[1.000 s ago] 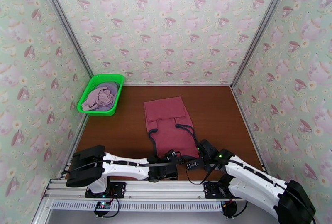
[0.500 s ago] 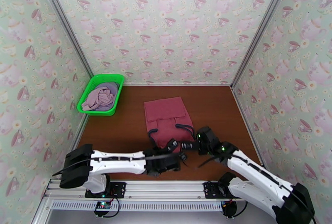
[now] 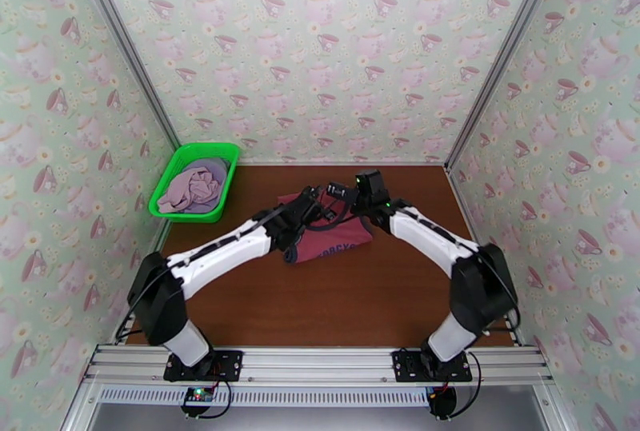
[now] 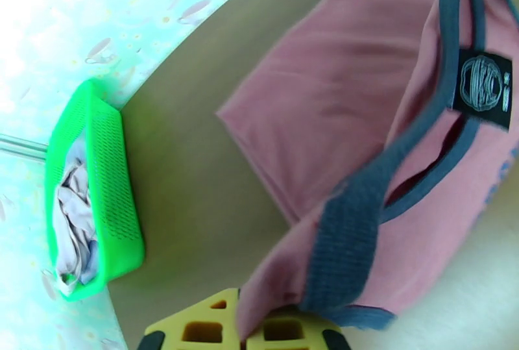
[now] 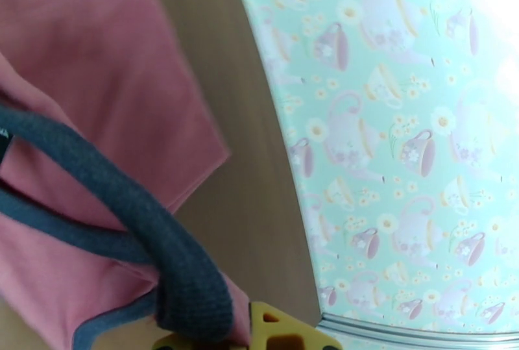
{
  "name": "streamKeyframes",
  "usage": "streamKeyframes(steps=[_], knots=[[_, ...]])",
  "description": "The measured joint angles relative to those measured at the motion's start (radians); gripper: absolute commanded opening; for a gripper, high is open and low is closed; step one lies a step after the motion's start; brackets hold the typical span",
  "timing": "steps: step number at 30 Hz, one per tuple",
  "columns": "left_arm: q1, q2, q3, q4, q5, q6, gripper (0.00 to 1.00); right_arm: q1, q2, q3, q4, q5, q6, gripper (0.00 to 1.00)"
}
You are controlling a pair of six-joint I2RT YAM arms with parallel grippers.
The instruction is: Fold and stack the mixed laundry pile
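left claw and right claw are both pinched shut, each on a dark strap of the tank top; both wrist views show the trim bunched right at the fingertips. a second ago they were low at the near edge of the bench, just closing on that end. now both arms are stretched out and the strap end has been carried over the middle, so the near half lies doubled with the chest print up. i'd say the fold is nearly made, though the held end hangs above the cloth, not yet laid. far left, the shirts sit in the basket, untouched.
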Motion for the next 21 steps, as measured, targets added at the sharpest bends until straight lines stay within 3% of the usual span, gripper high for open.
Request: streamKeyframes(steps=[7, 18, 19, 21], knots=[[0.148, 0.225, 0.114, 0.087, 0.071, 0.157, 0.00, -0.013, 0.259, 0.200, 0.042, 0.008, 0.011, 0.00], [0.244, 0.502, 0.394, 0.171, 0.142, 0.321, 0.00, -0.026, 0.466, 0.364, 0.046, 0.025, 0.047, 0.00], [0.249, 0.518, 0.410, 0.172, 0.146, 0.328, 0.01, -0.026, 0.476, 0.374, 0.046, 0.030, 0.051, 0.00], [0.257, 0.551, 0.441, 0.169, 0.151, 0.338, 0.24, -0.026, 0.499, 0.397, 0.043, 0.040, 0.063, 0.15]])
